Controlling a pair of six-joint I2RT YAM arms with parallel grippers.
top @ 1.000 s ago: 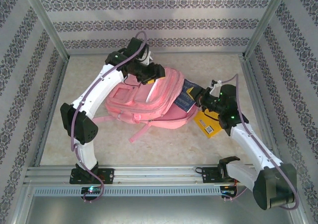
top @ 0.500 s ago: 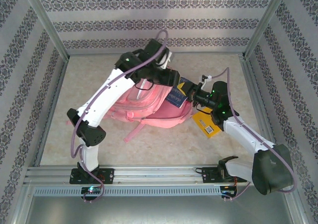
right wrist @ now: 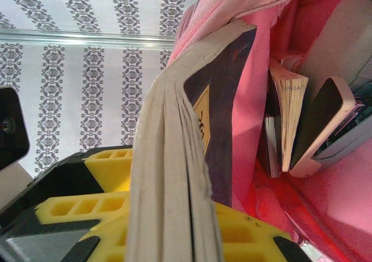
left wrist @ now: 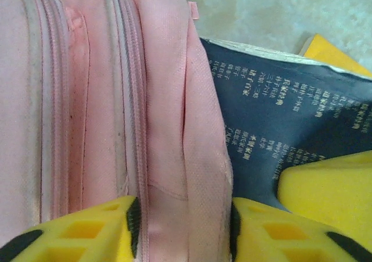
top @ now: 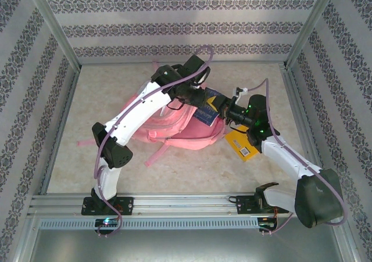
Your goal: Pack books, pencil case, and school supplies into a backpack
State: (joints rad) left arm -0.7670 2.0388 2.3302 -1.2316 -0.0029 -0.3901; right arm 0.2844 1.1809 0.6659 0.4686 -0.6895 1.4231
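Observation:
The pink backpack [top: 171, 128] lies on its side mid-table with its mouth toward the right. My left gripper [top: 200, 99] is closing on the fabric rim of that mouth; in the left wrist view both yellow fingers [left wrist: 87, 233] close on a fold of the backpack [left wrist: 168, 128]. My right gripper [top: 224, 110] is shut on a dark navy book [top: 205, 112], whose far end is in the mouth. In the right wrist view the book [right wrist: 168, 157] stands on edge between the jaws, with the pink lining [right wrist: 349, 215] behind it. A yellow-orange book [top: 244, 144] lies on the table under the right arm.
Inside the backpack stand other books [right wrist: 289, 117] and a flat dark-faced item [right wrist: 325, 128]. Pink straps [top: 154, 156] trail toward the near side. Metal frame posts and patterned walls enclose the table on three sides.
The left arm swung right from the backpack's top to its mouth and its jaws began to close on the fabric. The right gripper pushed the navy book toward the mouth, then held still.

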